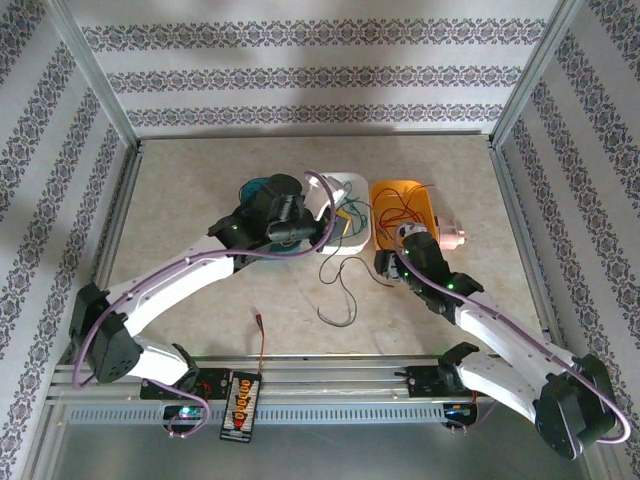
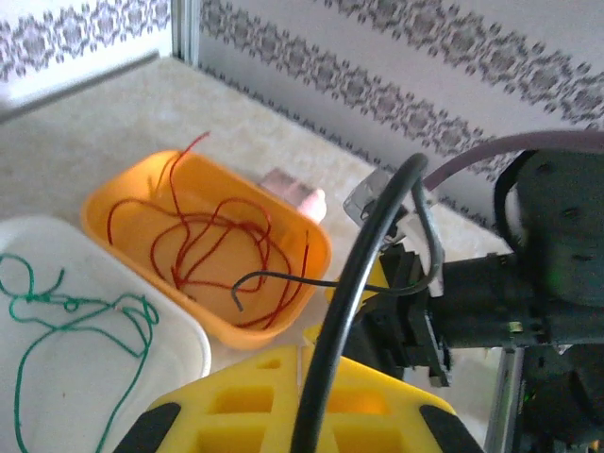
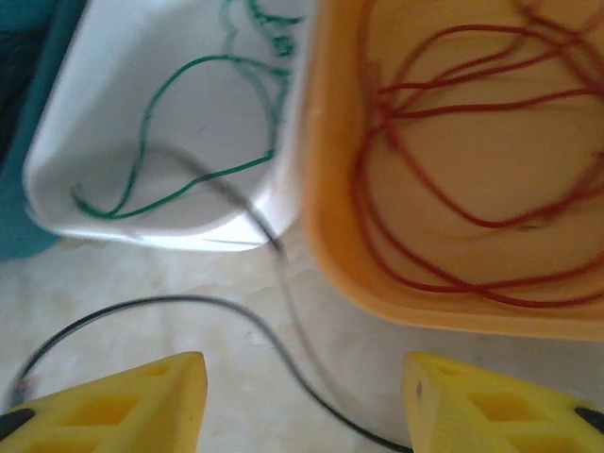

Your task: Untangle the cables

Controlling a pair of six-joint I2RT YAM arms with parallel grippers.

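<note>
I see three bins in a row mid-table: the left bin under my left arm, the middle bin just beside it, and the right bin next. One cable bundle lies in the middle bin, and a second cable bundle in the right bin. A small object sits just right of the right bin. A loose cable lies on the table before the bins, beneath my right gripper. My left gripper hangs over the middle bin, with the held cable between its fingers. A board lies at the near edge.
</note>
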